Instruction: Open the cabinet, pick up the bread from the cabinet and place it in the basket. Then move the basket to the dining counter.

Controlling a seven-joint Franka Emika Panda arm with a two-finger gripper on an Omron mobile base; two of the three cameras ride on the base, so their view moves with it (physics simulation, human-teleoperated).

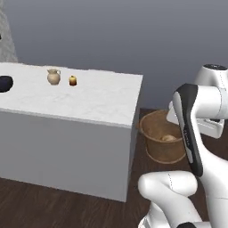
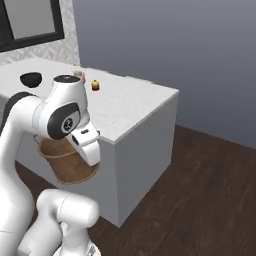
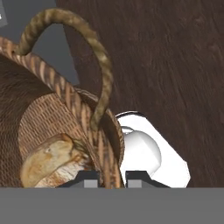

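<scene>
The round woven basket [image 1: 161,144] hangs off the floor beside the end of the dining counter [image 1: 89,100]. In the hand view my gripper [image 3: 110,177] is shut on the basket [image 3: 48,118] rim, one fingertip inside and one outside, just below a rope handle [image 3: 100,57]. The golden-brown bread [image 3: 48,159] lies in the bottom of the basket, also seen as the bread [image 1: 168,138] in the left base view. In the right base view the basket [image 2: 67,167] hangs behind my arm, in front of the dining counter [image 2: 135,107] side. The cabinet is out of view.
On the counter stand a small beige jug [image 1: 53,76], a yellow jar with a dark red bottom [image 1: 72,80] and a dark bowl [image 1: 4,83]. Dark wood floor [image 2: 200,190] spreads to the right of the counter. A grey wall stands behind.
</scene>
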